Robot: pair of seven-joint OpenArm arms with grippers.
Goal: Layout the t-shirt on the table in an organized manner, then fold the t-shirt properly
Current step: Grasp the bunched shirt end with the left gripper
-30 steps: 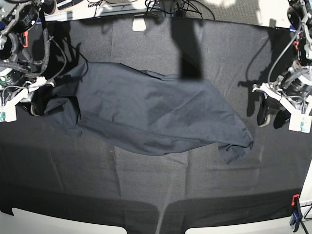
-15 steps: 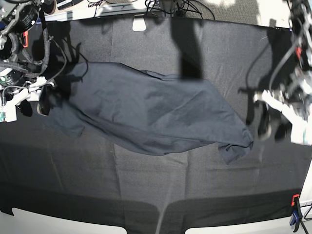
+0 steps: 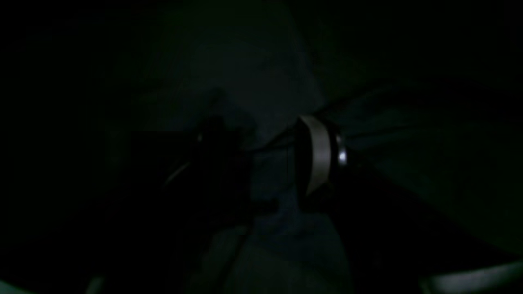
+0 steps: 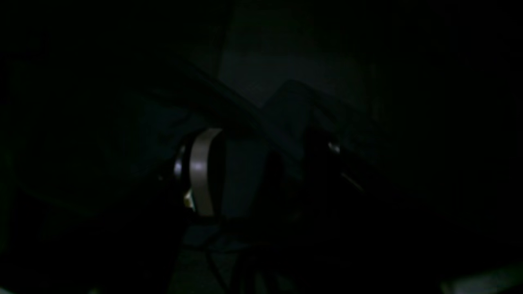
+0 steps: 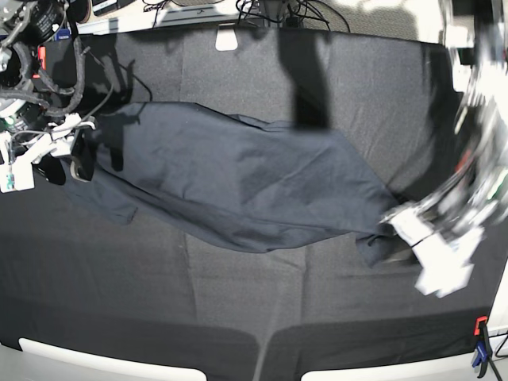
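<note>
Black creased fabric covered the wide table [image 5: 262,317], and everything else sat on or over it. At the cloth's near-right part the left gripper [image 5: 401,250] was a smear of motion right at the tip of the shirt's trailing corner; in its own dim wrist view the two fingers [image 3: 318,159] stood apart with dark cloth between them, though I could not tell whether they touched it. Over the shirt's opposite end the right gripper [image 5: 62,165] had its jaws spread, empty, well above the cloth. Between them the dark navy-grey cotton t-shirt [image 5: 238,182] lay spread but rumpled across the table's middle, slanting from that end down toward the blurred arm.
</note>
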